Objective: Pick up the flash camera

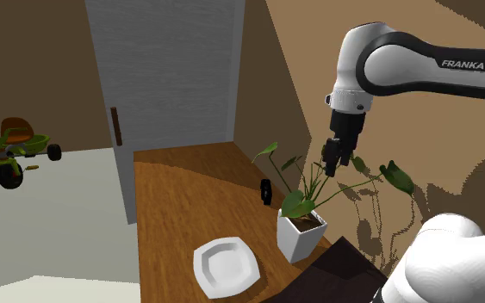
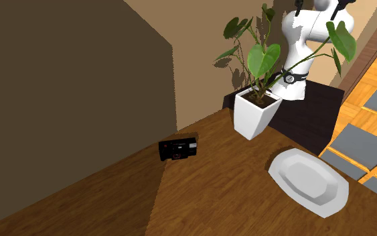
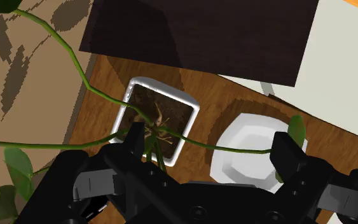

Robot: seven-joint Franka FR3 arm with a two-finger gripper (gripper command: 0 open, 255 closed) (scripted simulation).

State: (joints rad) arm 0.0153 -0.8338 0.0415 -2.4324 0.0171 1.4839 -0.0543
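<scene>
- Plant (image 1: 303, 225): my pincer (image 1: 333, 163) hangs among its stems, above the pot. Dropping straight down would, I judge, snag stems and tip it.
- Plate (image 1: 225, 268): at the pot's 8 o'clock in the shoulder view, probably off my path.
- Pincer: spread wide, holding nothing.
- Camera (image 1: 267, 190): on the table (image 1: 176, 194) by the wall, at my pincer's 8 o'clock, lower and well apart.

Arm (image 1: 378, 52): white glossy shells w/ dark grey joint bands, white "FRANKA EMI" lettering on the dark strip of the upper link. Black blocky end effector (image 1: 331, 170), 2 fingers. Stand (image 1: 339, 271): dark box.
</scene>
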